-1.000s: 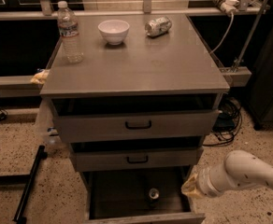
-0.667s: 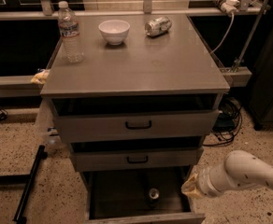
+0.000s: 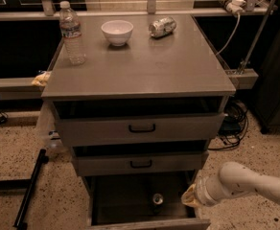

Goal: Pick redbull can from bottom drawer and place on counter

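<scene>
The redbull can (image 3: 157,199) stands upright in the open bottom drawer (image 3: 149,223); only its shiny silver top and a little of its dark body show. My gripper (image 3: 190,196), at the end of the white arm, sits low at the drawer's right edge, to the right of the can and apart from it. The grey metal counter (image 3: 145,68) is the cabinet's top, well above both.
On the counter stand a water bottle (image 3: 72,32) at the left, a white bowl (image 3: 117,31) and a dented silver can (image 3: 162,27) lying on its side. Two upper drawers with black handles (image 3: 142,128) are slightly open. Cables (image 3: 233,123) lie on the floor to the right.
My arm and gripper have shifted slightly left and down towards the drawer's right edge. The can and the things on the counter have not moved.
</scene>
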Robot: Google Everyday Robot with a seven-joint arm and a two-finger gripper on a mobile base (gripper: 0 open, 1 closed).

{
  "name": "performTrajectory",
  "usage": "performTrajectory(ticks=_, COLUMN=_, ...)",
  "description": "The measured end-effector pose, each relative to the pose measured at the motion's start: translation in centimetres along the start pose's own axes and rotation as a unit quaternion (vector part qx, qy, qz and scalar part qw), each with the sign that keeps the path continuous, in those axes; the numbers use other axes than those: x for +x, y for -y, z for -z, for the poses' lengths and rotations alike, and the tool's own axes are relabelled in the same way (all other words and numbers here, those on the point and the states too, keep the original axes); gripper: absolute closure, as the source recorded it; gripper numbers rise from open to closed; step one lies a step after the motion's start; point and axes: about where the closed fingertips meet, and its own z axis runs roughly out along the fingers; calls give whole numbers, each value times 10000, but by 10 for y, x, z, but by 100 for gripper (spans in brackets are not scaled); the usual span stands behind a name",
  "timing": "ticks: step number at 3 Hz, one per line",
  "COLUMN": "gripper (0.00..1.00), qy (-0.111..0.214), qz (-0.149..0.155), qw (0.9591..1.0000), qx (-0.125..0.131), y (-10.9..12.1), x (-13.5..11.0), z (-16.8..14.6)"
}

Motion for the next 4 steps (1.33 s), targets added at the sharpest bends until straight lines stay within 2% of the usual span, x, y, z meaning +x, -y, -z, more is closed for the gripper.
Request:
performTrajectory(ticks=1, gripper=100, qy=57, qz=165, qw=9998, qx=-44, y=11, x=25, z=-39)
performTrajectory(ticks=2, gripper=100, qy=331, qz=29, qw=9994, qx=117, y=38, x=60, z=-89)
performTrajectory(ticks=3, gripper=100, qy=333, qz=29, qw=9994, qx=119, y=38, x=60, z=-89)
performTrajectory(ticks=4, gripper=100, qy=564, qz=18, qw=9979, qx=322, y=43, x=62, z=-97)
